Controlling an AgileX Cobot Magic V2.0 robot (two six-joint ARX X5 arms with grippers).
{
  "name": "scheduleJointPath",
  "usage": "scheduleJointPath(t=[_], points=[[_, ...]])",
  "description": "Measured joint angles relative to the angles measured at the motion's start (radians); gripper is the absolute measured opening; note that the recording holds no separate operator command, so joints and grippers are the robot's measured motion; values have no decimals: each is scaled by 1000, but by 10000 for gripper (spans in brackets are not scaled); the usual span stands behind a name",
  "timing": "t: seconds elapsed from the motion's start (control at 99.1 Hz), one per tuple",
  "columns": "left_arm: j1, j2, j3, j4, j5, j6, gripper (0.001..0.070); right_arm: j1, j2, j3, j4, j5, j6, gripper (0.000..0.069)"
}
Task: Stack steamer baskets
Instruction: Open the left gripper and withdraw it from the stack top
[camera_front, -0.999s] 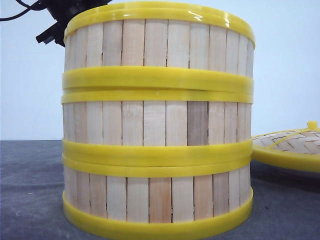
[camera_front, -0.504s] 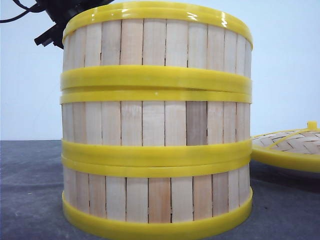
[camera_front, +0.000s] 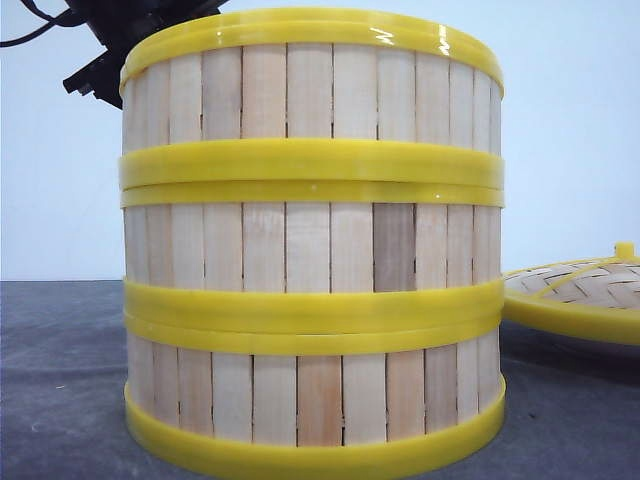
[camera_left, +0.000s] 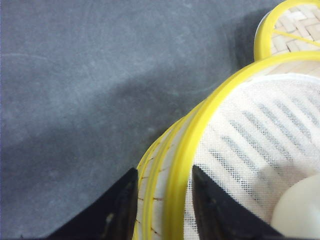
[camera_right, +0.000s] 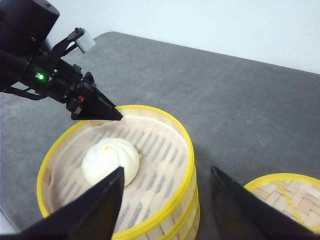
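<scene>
Grey tabletop (camera_front: 60, 380) is occupied by the three steamer baskets (camera_front: 312, 240), stacked in one column with a woven lid (camera_front: 580, 295) beside it. Compared with a second ago, the top basket (camera_front: 310, 90) is seen shifted slightly left and squarer on the stack. Its rim is straddled by the left gripper (camera_left: 162, 210), one finger inside and one outside, whether clamped cannot be told. The right gripper (camera_right: 167, 200) is held spread above, nothing grasped. A white bun (camera_right: 110, 160) is seen inside.
</scene>
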Motion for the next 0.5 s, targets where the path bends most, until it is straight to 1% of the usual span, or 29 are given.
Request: scheduleJointPath(t=[0.172,0.282,0.363,0.504], points=[[0,-11,0,19,0,-2,201,0,0,0,-2,0,0,326],[0,-74,0,50,-3,-2,201,0,0,0,-23,3,0,326],[0,-162,0,75,-30,-2,201,0,0,0,-32,21,0,326],[0,-344,0,119,-104,-2,201,0,0,0,-45,55,2,335]])
